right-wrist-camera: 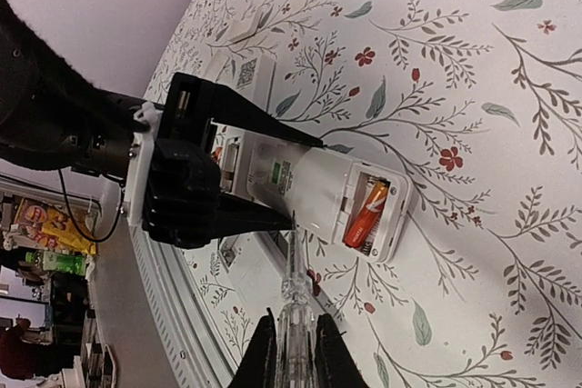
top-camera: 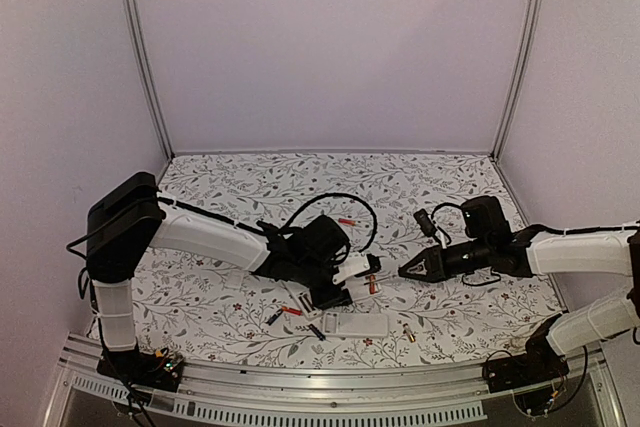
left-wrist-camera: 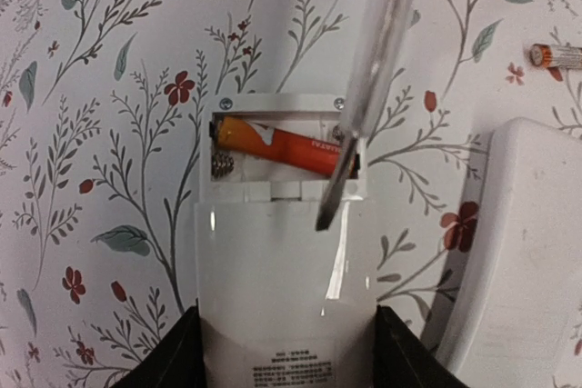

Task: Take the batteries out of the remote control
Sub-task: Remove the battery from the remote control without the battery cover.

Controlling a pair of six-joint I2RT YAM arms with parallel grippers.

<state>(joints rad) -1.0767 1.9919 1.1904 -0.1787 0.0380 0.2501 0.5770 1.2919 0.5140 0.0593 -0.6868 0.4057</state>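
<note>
In the top view, the left gripper [top-camera: 340,265] grasped the remote [top-camera: 352,269] by its lower part, and the right gripper [top-camera: 412,269] was clenched on the tool [top-camera: 388,275], which pointed at the remote. Loose batteries [top-camera: 292,310] lay near on the table [top-camera: 230,187]. In the left wrist view, one battery [left-wrist-camera: 282,144] sat tilted in the open compartment [left-wrist-camera: 264,173], against a spring [left-wrist-camera: 219,164]. The tool crossed its right end, but whether the tip touched anything could not be told. If the tip went down on the plastic wall and not under the cell, it could slip off or push the remote out of the fingers [left-wrist-camera: 177,356]. In the right wrist view, the tool looked long and thin, so a hard lever could turn it in the jaws, and the spring could shoot the battery away
</note>
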